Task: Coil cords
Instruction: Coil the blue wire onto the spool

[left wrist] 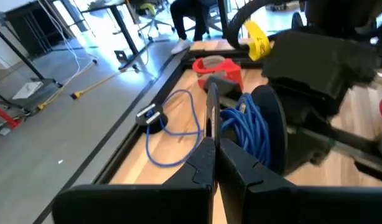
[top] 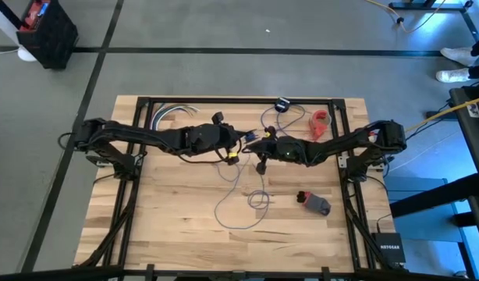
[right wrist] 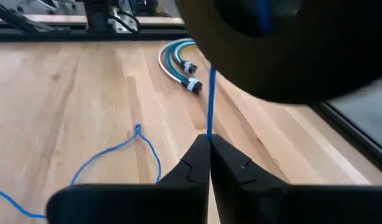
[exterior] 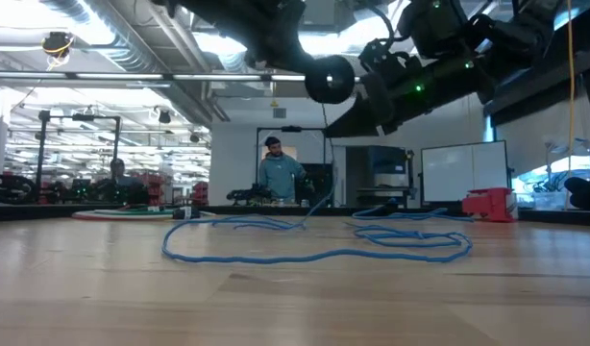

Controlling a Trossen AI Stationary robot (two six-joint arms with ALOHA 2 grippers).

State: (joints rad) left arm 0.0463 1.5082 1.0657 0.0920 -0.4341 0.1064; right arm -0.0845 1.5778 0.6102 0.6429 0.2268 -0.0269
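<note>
The right gripper has its fingers pinched together on the thin blue cord, which runs straight up from their tips to the black spool overhead. The left gripper, fingers also pressed narrow, grips that spool's rim at the middle of the tabletop. The rest of the cord trails in loose loops toward the front (nearer the right arm, I'd judge).

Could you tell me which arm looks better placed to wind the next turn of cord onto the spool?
Probably the right. Its hand is shut on the blue cord just below the black spool, with the slack trailing over the table. The left hand is shut on the spool's rim, apparently steadying it.
</note>
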